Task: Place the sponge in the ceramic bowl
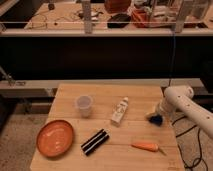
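The sponge (pixel 157 120), a small dark-blue chunk, lies near the right edge of the wooden table. My gripper (pixel 155 114) is right at it, coming down from the white arm (pixel 180 99) that reaches in from the right, and it covers part of the sponge's top. The ceramic bowl (pixel 55 138), a wide shallow orange dish, sits at the table's front left corner, far from the gripper, with nothing in it.
Between the bowl and the sponge stand a translucent cup (pixel 84 105), a white bottle lying flat (pixel 119 110), a black ribbed object (pixel 95 142) and a carrot (pixel 146 146). A dark shelf with clutter runs behind the table (pixel 107 160).
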Action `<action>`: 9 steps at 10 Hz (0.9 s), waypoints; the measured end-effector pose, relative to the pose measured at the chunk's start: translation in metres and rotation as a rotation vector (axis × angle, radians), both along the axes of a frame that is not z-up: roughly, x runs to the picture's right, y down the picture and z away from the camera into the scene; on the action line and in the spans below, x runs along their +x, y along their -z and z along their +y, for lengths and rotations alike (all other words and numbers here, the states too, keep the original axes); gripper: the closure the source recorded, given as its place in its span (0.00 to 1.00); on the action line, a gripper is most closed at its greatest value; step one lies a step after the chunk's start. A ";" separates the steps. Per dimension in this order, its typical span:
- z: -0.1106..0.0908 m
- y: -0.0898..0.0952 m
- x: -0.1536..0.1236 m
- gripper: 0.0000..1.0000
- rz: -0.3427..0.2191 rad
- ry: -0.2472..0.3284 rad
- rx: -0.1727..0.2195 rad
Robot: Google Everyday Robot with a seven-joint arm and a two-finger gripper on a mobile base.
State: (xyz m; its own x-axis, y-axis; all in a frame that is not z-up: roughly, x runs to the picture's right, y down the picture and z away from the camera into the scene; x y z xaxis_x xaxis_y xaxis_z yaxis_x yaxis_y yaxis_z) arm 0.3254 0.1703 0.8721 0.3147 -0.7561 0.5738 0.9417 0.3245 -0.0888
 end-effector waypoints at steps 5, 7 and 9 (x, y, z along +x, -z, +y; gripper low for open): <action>-0.017 -0.017 0.001 0.24 0.011 0.006 0.000; -0.017 -0.024 -0.003 0.41 0.017 -0.006 -0.023; -0.013 -0.025 -0.001 0.63 0.027 -0.022 -0.047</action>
State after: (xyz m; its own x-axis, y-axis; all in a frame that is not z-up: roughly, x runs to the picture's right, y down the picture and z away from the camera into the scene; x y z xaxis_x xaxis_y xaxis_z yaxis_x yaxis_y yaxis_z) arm 0.3240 0.1572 0.8974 0.3472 -0.7210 0.5997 0.9313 0.3403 -0.1300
